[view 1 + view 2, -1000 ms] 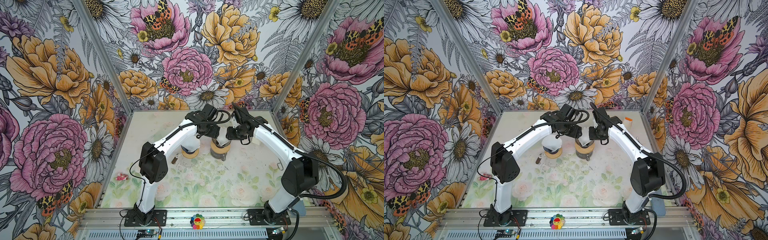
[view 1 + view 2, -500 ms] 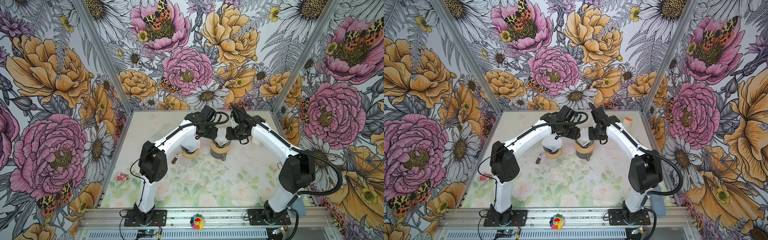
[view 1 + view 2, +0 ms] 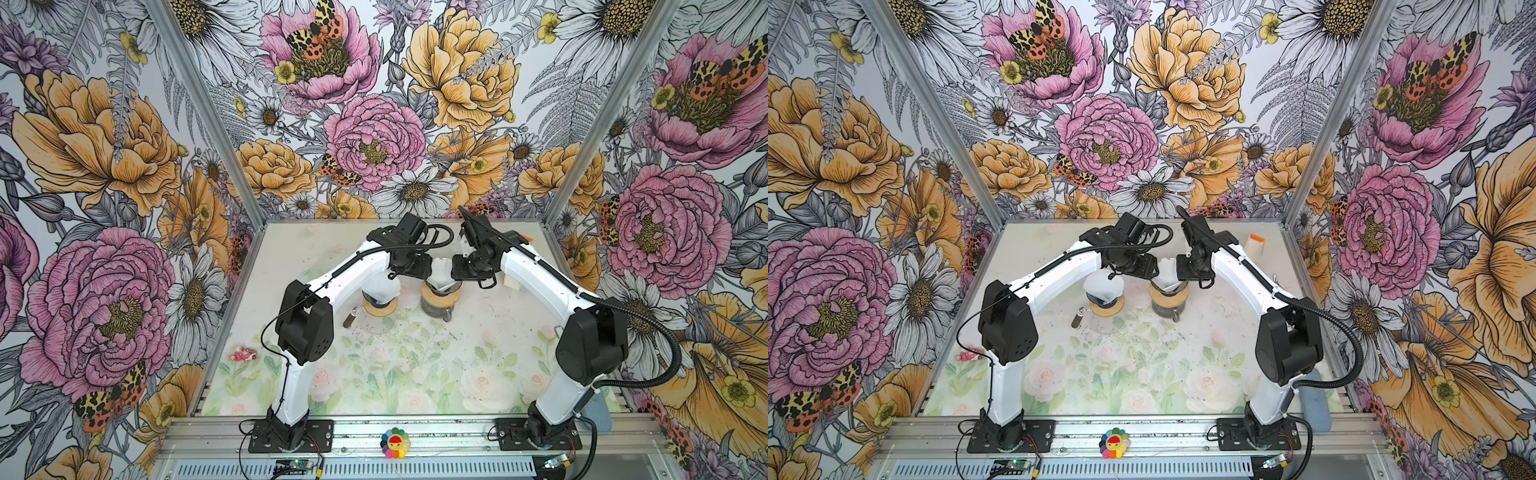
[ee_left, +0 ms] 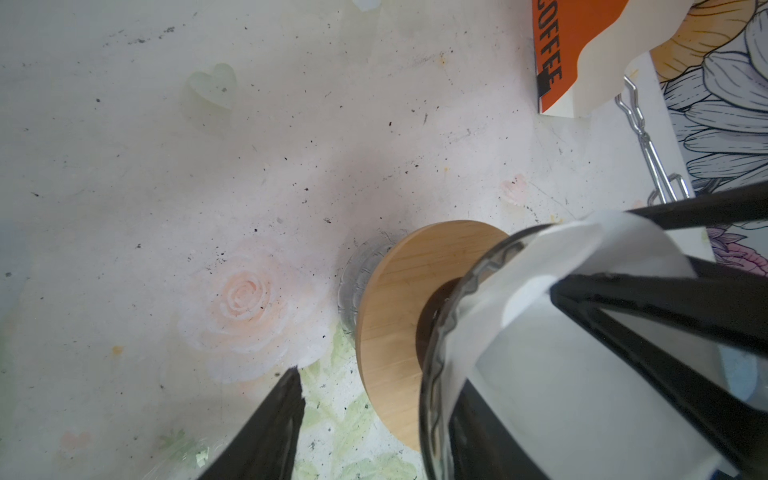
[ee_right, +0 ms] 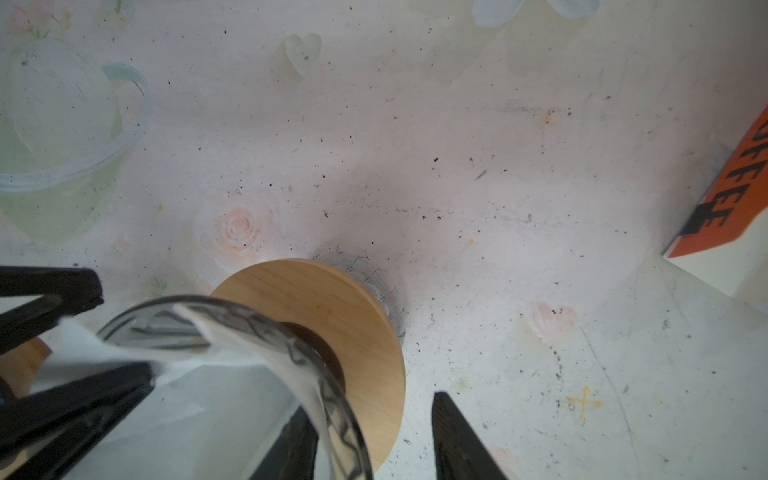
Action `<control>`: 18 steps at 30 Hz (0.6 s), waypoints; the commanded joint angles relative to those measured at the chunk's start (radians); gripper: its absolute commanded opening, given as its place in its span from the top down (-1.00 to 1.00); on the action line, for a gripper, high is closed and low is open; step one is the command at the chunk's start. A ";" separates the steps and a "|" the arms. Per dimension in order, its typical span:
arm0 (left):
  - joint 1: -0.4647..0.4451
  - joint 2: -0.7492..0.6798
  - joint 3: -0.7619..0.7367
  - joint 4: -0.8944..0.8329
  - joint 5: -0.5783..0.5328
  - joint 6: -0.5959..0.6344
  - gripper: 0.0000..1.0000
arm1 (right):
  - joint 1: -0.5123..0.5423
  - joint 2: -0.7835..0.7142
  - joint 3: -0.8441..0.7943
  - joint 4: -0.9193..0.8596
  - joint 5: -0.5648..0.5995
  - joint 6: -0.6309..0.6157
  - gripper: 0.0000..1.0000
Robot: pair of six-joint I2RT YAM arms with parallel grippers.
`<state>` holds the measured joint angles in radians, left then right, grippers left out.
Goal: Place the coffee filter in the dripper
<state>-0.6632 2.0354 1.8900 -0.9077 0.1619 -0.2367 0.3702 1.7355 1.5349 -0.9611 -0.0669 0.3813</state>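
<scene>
The coffee filter [image 4: 582,395] is sitting down inside the dripper [image 4: 436,340]. White paper is lining the glass cone, and its upper edge is poking up above the rim.

The left claw [image 4: 424,328] is hanging right over it, released and gripping nothing. One finger is lying over the paper inside the cone, and the other is standing outside, well clear of the glass. That is putting the rim and the filter's edge between its fingers.

The right claw [image 5: 370,407] is straddling the opposite side of the rim, and it is released too. One finger is reaching inside by the paper, while the outer finger is showing a clear gap to the glass. In both top views the two claws are facing each other, with the filter between them.

Just below the claws, the dripper is resting on a wooden collar [image 4: 395,324] atop a glass vessel [image 4: 351,291].

On the left claw's outer side, a second dripper [image 3: 380,291] is standing near, showing white paper of its own. Well beyond the right claw's outer side, an orange-and-white coffee box [image 5: 723,199] is standing on the surface.

The counter [image 4: 208,145] beneath both claws is showing pale painted roses and hearts, with dark specks scattered all over it. Around it, walls [image 3: 374,137] of huge pink and orange flowers are closing in the booth.
</scene>
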 commanded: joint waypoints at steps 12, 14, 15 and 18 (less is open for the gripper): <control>0.007 -0.015 -0.006 0.029 0.035 -0.009 -0.12 | 0.009 0.051 0.025 -0.002 0.017 -0.007 0.08; 0.009 -0.014 -0.011 0.029 0.033 -0.010 -0.12 | 0.009 0.058 0.024 -0.002 0.019 -0.009 0.08; 0.011 -0.012 -0.012 0.029 0.035 -0.011 -0.12 | 0.009 0.061 0.024 -0.002 0.019 -0.011 0.08; 0.011 -0.015 -0.013 0.029 0.037 -0.011 -0.12 | 0.009 0.060 0.025 -0.002 0.012 -0.012 0.08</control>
<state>-0.6624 2.0354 1.8900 -0.9073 0.1776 -0.2367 0.3702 1.7840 1.5352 -0.9615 -0.0673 0.3767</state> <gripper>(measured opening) 0.562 0.461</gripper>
